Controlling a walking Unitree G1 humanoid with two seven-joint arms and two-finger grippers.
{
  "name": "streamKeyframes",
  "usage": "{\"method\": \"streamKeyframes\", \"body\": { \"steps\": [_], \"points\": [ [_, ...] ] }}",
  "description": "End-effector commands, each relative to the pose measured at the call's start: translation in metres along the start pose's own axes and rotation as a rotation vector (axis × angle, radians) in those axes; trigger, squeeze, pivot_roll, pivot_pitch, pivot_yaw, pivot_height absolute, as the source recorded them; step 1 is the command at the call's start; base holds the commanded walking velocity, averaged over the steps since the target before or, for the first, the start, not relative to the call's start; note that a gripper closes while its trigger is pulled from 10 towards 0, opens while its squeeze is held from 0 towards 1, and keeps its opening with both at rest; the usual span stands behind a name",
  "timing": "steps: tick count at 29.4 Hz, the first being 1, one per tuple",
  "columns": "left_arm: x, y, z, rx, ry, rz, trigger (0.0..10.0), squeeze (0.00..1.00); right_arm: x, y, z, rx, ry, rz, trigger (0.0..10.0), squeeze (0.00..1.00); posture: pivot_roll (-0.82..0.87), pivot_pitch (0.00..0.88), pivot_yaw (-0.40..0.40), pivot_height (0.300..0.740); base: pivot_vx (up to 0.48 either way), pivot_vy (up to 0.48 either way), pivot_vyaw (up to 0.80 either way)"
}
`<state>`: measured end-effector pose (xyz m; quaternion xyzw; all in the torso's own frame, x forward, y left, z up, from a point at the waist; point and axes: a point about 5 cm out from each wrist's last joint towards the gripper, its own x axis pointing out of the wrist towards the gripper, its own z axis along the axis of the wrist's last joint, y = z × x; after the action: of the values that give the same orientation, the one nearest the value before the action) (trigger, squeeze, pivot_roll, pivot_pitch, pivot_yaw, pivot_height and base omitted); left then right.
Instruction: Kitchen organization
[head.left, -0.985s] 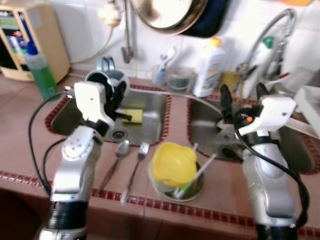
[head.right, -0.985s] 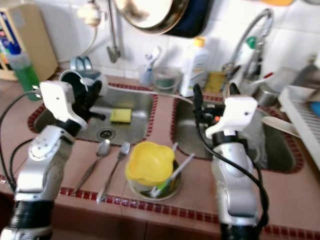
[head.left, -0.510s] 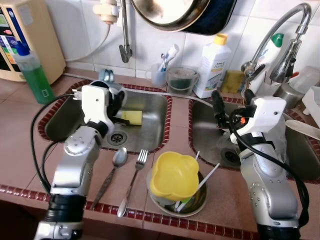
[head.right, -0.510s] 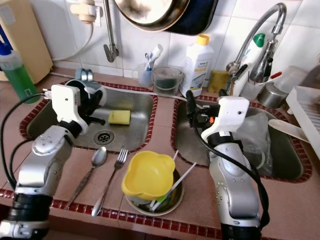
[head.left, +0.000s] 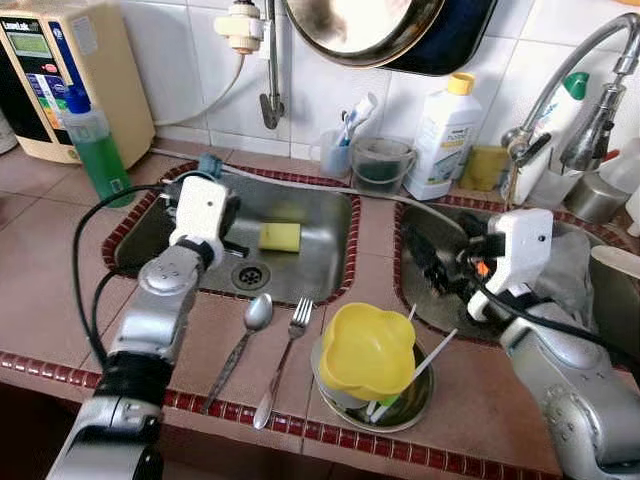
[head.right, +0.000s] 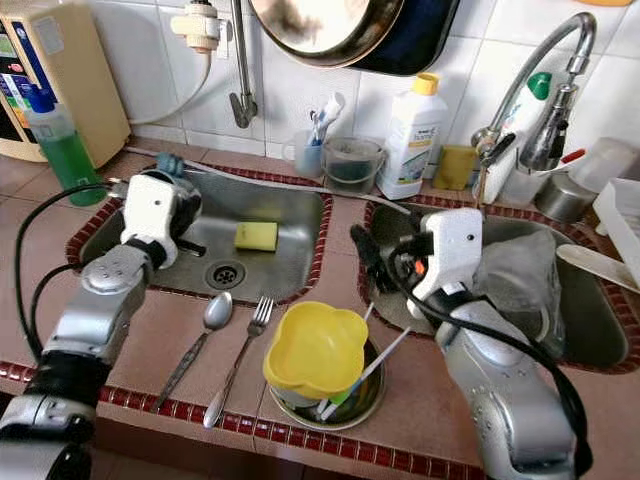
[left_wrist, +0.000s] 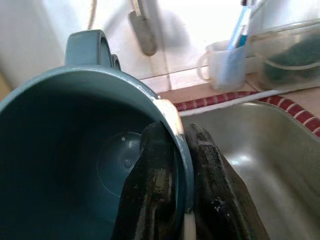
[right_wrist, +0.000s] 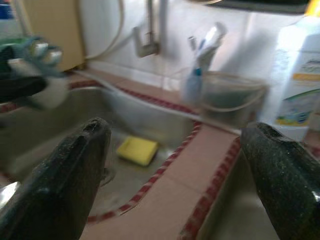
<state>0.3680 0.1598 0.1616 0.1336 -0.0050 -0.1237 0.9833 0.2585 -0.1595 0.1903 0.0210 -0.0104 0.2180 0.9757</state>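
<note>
Right now our left pincer (left_wrist: 172, 200) is clamped on the rim of the teal mug (left_wrist: 75, 150), one finger inside and one outside, held over the left sink (head.left: 320, 215) near its back corner. Our right pincer (right_wrist: 180, 165) hangs spread wide over the right sink (head.right: 560, 330), touching nothing. We see a yellow sponge (head.left: 280, 236) in the left basin, with spoon (head.left: 245, 335), fork (head.left: 290, 350) and yellow bowl (head.left: 365, 350) on the tabletop (head.left: 60, 270).
</note>
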Motion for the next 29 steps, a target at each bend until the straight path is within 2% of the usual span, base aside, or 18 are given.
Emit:
{"method": "streamKeyframes", "body": {
  "steps": [1, 6, 14, 19, 24, 29],
  "points": [
    [0.006, -0.003, 0.007, 0.025, -0.029, -0.018, 10.0, 0.00, -0.002, 0.006, 0.006, -0.002, -0.009, 0.047, 10.0, 0.00, -0.04, 0.006, -0.016, 0.731, 0.000, 0.000, 0.00],
    [0.016, -0.010, 0.002, 0.026, 0.000, -0.046, 10.0, 0.00, -0.010, 0.014, 0.009, 0.046, -0.001, 0.107, 10.0, 0.00, -0.06, 0.010, -0.009, 0.731, 0.000, 0.000, 0.00],
    [0.023, -0.017, -0.004, 0.007, 0.040, -0.082, 10.0, 0.00, -0.021, 0.020, 0.009, 0.069, 0.016, 0.130, 10.0, 0.00, -0.09, 0.033, 0.001, 0.731, 0.000, 0.000, 0.00],
    [0.026, -0.019, -0.011, 0.012, 0.089, -0.098, 10.0, 0.00, -0.029, 0.025, 0.011, 0.096, 0.031, 0.147, 10.0, 0.00, -0.11, 0.052, 0.008, 0.731, 0.000, 0.000, 0.00],
    [0.026, -0.020, -0.023, 0.050, 0.196, -0.106, 10.0, 0.00, -0.034, 0.028, 0.013, 0.120, 0.027, 0.138, 10.0, 0.00, -0.12, 0.072, 0.023, 0.731, 0.000, 0.000, 0.00],
    [0.027, -0.021, -0.025, 0.065, 0.228, -0.111, 10.0, 0.00, -0.037, 0.030, 0.014, 0.134, 0.031, 0.132, 10.0, 0.00, -0.13, 0.080, 0.033, 0.731, 0.000, 0.000, 0.00]
  ]
}}
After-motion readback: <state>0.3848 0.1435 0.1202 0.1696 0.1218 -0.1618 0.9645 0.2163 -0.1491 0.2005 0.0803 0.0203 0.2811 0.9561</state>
